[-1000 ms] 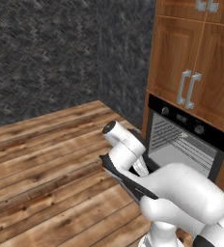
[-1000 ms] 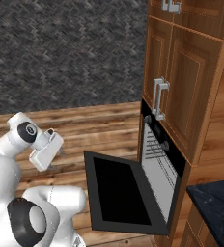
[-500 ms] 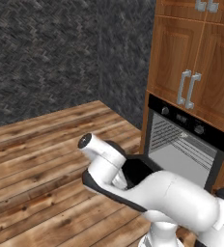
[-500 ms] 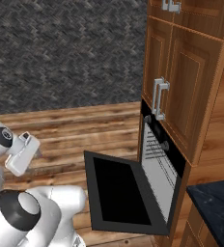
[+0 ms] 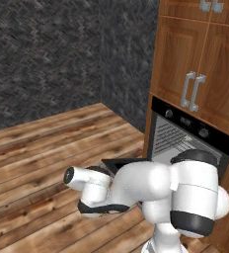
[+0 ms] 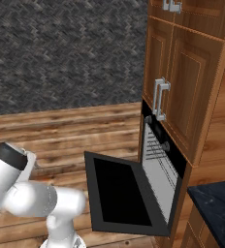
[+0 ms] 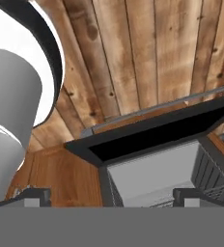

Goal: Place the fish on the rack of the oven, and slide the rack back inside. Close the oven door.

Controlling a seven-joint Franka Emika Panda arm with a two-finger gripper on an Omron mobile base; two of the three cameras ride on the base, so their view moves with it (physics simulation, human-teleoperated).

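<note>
While the arm is swung out over the floor:
gripper (image 7: 111,195): I see two tips well apart, nothing between
oven door (image 6: 121,191): dropped open
rack (image 6: 158,152): inside oven (image 6: 164,160), stiff wire, grab front edge
fish: thin, likely slippery; I pinch mid-body

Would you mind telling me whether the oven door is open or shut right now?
Open. The oven door is folded down almost flat in front of the oven, leaving the grey cavity exposed.
</note>
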